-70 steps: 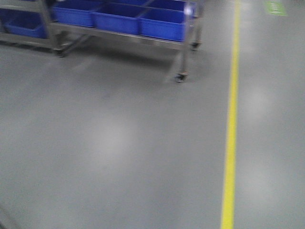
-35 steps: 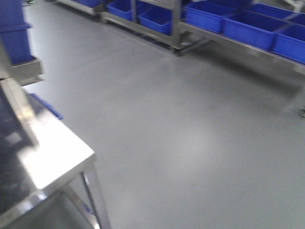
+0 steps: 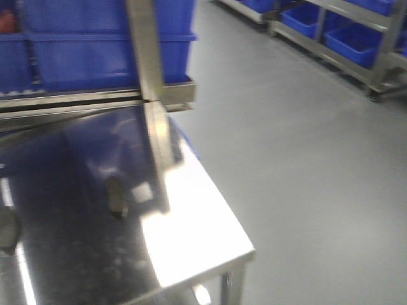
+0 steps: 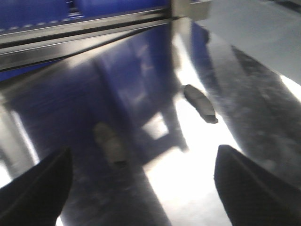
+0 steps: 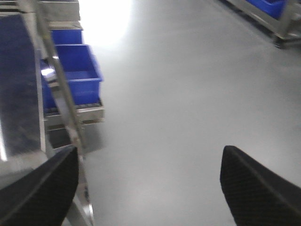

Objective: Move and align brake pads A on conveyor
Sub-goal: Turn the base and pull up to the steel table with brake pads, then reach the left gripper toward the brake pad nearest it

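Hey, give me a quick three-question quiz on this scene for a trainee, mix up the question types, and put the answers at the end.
1. True or false: the two brake pads in the left wrist view lie flat on the shiny steel tabletop.
2. What does the right gripper hang over? A. bare grey floor B. a stack of boxes C. a brake pad
3. Fill in: the left gripper is ____ and holds nothing.
Key: 1 true; 2 A; 3 open.
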Tool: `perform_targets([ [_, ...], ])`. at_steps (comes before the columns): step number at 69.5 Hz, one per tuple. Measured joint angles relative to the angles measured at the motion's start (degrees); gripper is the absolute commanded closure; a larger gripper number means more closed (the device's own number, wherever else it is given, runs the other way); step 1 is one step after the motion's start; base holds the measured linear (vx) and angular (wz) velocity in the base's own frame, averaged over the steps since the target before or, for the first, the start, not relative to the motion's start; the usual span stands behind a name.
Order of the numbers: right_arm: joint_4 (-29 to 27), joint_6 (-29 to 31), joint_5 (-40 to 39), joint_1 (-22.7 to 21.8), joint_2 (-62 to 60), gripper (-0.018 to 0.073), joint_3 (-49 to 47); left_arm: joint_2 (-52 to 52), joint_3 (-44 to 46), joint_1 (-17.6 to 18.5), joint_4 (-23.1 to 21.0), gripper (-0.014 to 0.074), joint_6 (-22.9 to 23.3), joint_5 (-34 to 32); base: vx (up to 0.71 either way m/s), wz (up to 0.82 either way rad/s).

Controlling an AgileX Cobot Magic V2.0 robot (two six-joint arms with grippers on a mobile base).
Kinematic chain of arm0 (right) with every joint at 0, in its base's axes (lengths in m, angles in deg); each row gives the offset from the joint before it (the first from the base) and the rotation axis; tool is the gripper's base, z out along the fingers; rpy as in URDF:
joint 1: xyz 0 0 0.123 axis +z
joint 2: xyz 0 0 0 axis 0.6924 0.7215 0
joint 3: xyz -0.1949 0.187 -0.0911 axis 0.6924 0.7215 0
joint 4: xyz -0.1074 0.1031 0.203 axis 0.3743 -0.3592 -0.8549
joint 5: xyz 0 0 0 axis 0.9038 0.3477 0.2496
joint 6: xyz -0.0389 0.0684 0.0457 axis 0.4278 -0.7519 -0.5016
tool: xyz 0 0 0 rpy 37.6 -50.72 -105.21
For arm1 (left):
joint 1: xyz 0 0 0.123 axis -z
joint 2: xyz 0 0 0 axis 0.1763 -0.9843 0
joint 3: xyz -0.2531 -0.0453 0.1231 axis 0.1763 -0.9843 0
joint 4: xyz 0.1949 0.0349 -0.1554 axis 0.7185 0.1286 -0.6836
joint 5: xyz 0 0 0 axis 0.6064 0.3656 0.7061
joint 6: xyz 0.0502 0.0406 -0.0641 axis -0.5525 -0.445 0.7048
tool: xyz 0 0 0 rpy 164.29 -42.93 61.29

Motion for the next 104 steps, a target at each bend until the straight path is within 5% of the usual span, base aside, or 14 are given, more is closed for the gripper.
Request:
perform_targets([
  [44,0.0,0.0,0.0,0.0,0.0,-0.0023,0.0,0.0,0.0,0.0,0.0,0.0021,0.0,0.26,0.16,0.58],
  [104,0.0,0.0,0.0,0.0,0.0,-0.0023,0.0,0.0,0.0,0.0,0.0,0.0021,0.0,0.32,0.03,0.05],
])
